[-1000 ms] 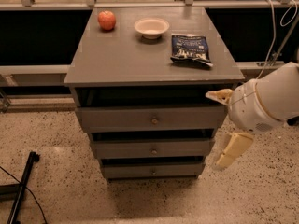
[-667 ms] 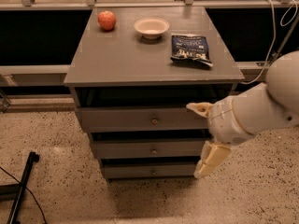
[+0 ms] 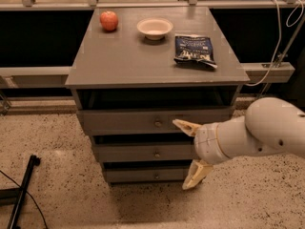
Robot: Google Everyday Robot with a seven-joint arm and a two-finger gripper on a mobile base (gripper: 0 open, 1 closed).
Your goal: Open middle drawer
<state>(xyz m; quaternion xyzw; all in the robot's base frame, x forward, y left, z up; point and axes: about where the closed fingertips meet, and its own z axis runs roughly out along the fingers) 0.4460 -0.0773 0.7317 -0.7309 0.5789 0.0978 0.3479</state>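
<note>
The tool [image 3: 180, 154] has swung in from the right and now hangs before the middle drawer [image 3: 128, 153], fingers spread wide, holding nothing. The drawer remains shut, its knob [image 3: 157, 154] ungrasped, so the reach looks nearly complete.

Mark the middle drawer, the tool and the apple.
middle drawer [image 3: 138, 152]: camera view, front panel, left half.
tool [image 3: 180, 154]: camera view, midway between open fingertips, before middle drawer.
apple [image 3: 109, 20]: camera view, its centre.

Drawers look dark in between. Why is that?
In the camera view, light seems to come from above: the cabinet top is bright, while the gaps above the middle drawer and its neighbours lie in shadow. The open gripper, in front of that drawer right of its knob, is brightly lit.
</note>
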